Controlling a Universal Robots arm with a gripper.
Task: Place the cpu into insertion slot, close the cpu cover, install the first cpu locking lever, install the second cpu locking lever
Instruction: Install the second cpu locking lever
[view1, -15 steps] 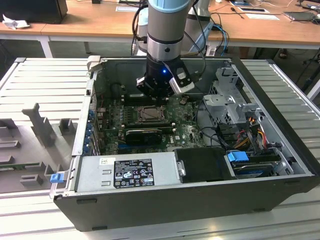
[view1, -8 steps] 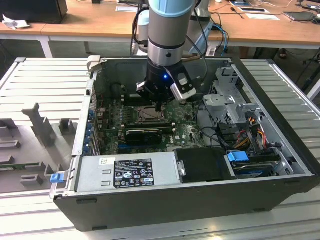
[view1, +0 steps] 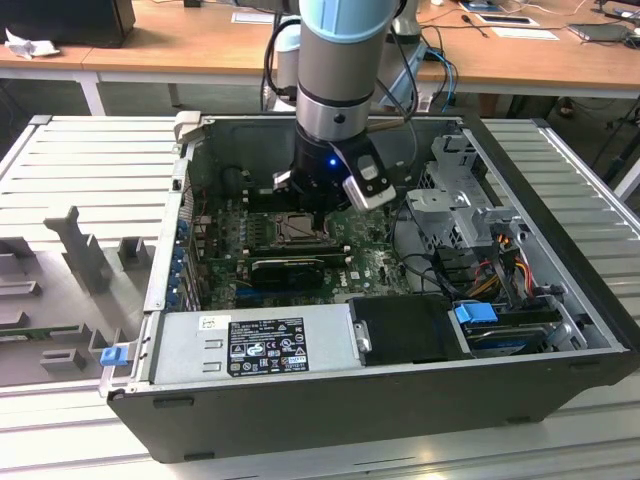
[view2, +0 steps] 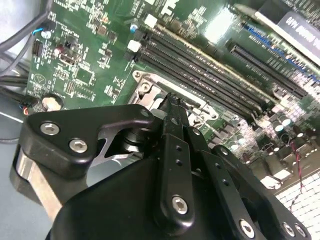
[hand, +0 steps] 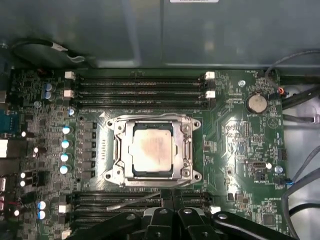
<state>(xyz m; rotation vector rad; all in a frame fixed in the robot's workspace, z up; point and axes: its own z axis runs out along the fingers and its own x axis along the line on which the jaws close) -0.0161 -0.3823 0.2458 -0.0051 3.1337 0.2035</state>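
While the arm hangs inside the open computer case, the gripper sits just beside the near edge of the socket, low over the green board. In the first wrist view its jaws look pressed together at the tips, right where a thin wire lever runs out from the socket's near side; whether they actually pinch that lever cannot be told. Just beyond the tips, the cpu lies flat in the insertion slot, its dull metal top showing through the square opening of the cpu cover, which is folded down around it. So the chip appears seated and the cover closed, and the arm is placed to work the lever. Farther off, long black memory slots run along the board toward the case wall.
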